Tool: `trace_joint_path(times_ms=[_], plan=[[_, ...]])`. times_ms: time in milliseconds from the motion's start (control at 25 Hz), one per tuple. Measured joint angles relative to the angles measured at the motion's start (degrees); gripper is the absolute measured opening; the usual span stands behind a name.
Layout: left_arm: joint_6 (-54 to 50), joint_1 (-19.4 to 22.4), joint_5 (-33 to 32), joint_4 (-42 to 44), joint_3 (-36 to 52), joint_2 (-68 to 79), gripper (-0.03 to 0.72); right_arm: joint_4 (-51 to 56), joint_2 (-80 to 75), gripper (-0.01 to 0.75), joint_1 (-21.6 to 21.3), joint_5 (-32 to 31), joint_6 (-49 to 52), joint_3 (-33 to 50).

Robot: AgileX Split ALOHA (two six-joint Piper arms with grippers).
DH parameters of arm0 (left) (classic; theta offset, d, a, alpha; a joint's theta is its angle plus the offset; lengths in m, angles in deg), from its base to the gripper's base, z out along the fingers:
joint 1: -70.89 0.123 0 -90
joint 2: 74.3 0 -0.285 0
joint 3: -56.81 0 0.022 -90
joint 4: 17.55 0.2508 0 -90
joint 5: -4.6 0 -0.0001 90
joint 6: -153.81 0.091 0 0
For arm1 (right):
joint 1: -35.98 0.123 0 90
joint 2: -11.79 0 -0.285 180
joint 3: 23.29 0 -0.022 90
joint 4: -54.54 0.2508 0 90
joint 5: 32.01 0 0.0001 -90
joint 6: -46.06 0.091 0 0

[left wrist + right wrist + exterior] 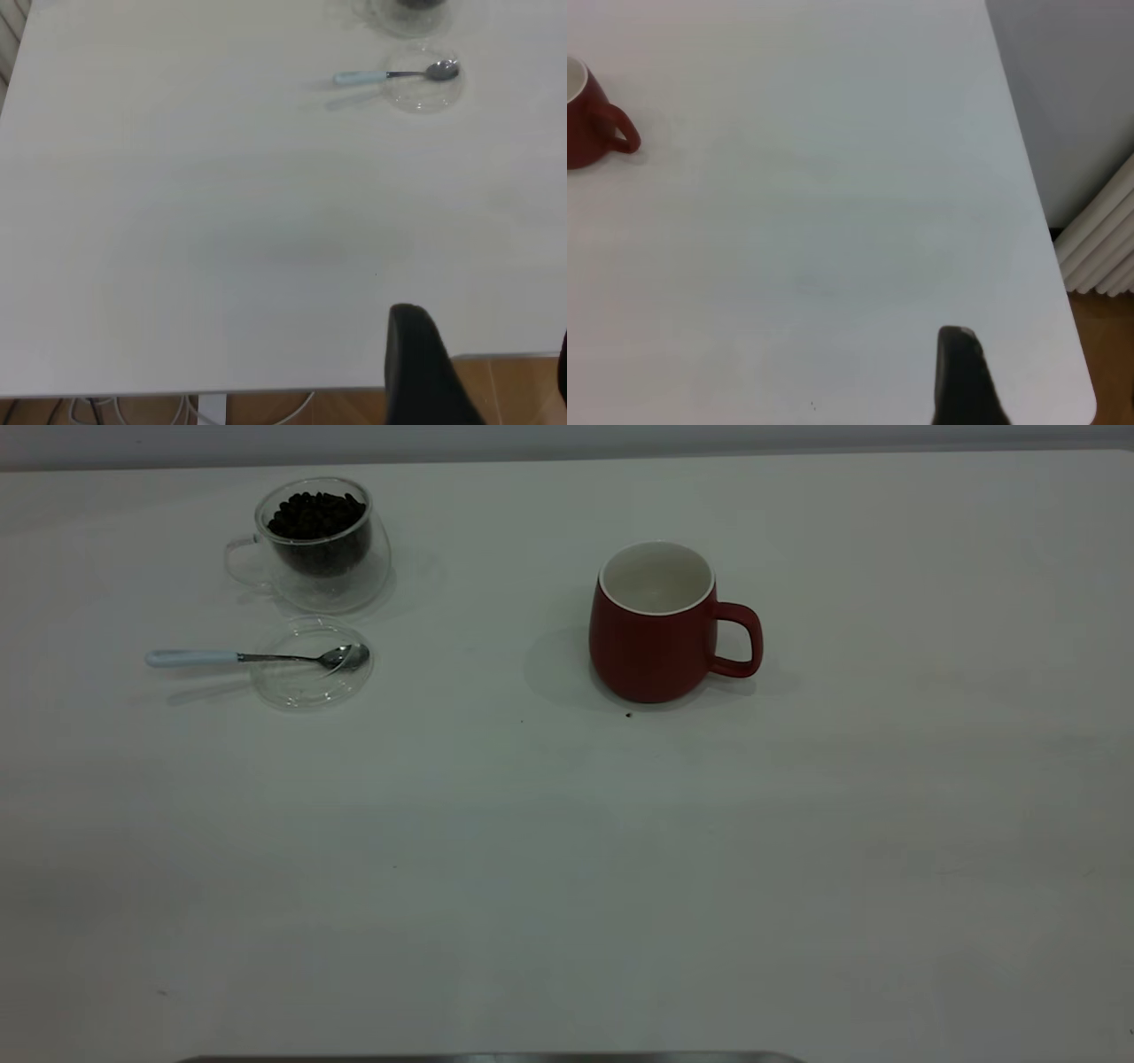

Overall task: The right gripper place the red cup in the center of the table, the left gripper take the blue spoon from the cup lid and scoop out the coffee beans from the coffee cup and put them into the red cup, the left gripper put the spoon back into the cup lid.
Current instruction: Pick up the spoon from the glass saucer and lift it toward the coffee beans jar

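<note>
The red cup point(651, 646) stands upright and empty right of the table's point(567, 868) middle, handle to the right; it also shows in the right wrist view point(585, 124). At the far left the coffee cup point(319, 549) holds coffee beans point(316, 514). Just in front lies the cup lid point(310, 682), with the blue spoon point(257, 657) resting bowl-in, handle pointing left. The left wrist view shows the spoon point(390, 75) and lid point(423, 93) far off. My left gripper point(485, 326) hangs open over the table's near edge. My right gripper point(1045, 354) is open near a table corner, holding nothing.
A small dark speck point(628, 714) lies just in front of the red cup. A white curtain hangs beyond the table's edge by the right arm. Wooden floor point(505, 390) and cables point(97, 409) show below the edge by the left arm.
</note>
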Motion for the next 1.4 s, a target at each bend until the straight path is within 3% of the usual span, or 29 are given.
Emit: trace_joint_path(times_ms=[1400], plan=[[0.0,0.0,0.0,0.0,0.0,0.0,0.433,10.4,0.1,0.48,-0.3,5.7,-12.5,5.2]])
